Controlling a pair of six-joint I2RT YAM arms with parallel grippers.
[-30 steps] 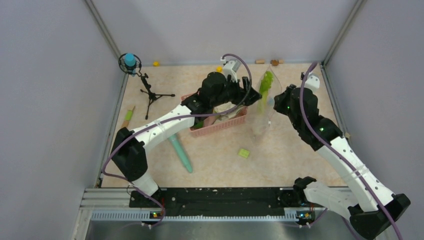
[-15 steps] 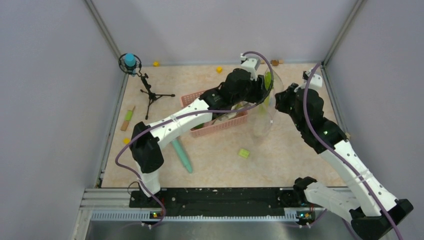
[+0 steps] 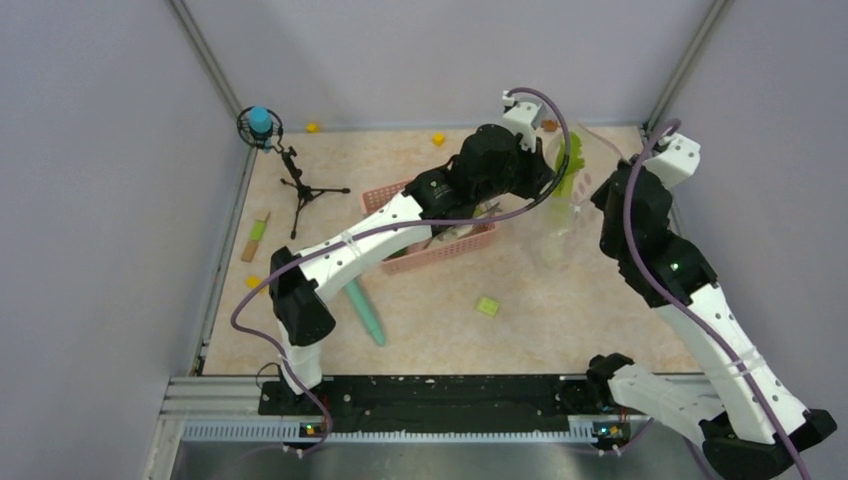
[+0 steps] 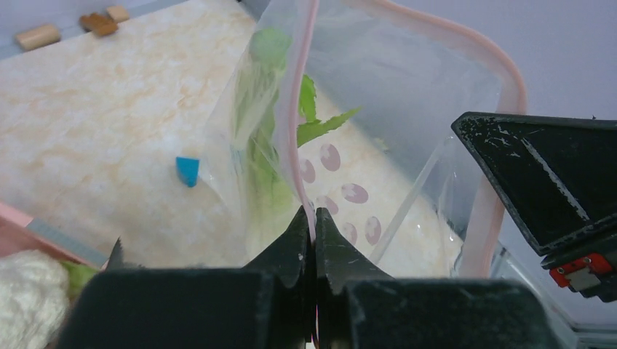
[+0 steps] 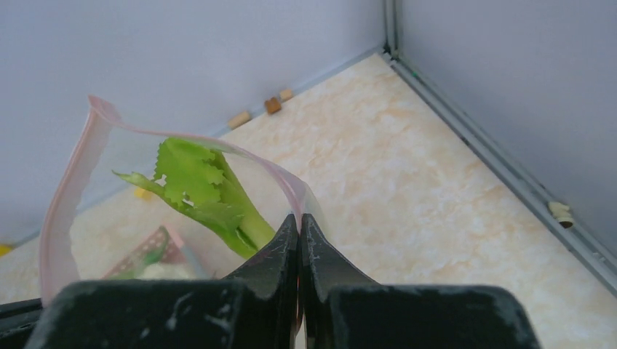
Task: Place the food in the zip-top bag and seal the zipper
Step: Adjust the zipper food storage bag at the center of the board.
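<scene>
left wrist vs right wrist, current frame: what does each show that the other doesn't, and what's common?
Only left wrist: the left gripper shut on the pinkish zipper strip, a small blue piece, and white cauliflower at lower left.
Only right wrist: the right gripper shut on the same strip, the metal corner rail, and a small pale scrap beside it.
Both: the clear crinkly zip-top bag with its mouth open, the green leafy piece inside, and brown wooden bits at the far edge.

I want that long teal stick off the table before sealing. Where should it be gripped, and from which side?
Grip the teal stick at mid-shaft, from straight above, fingers closing across its narrow width. It lies flat on the table with bare surface either side; its far end sits close to the pink basket.
</scene>
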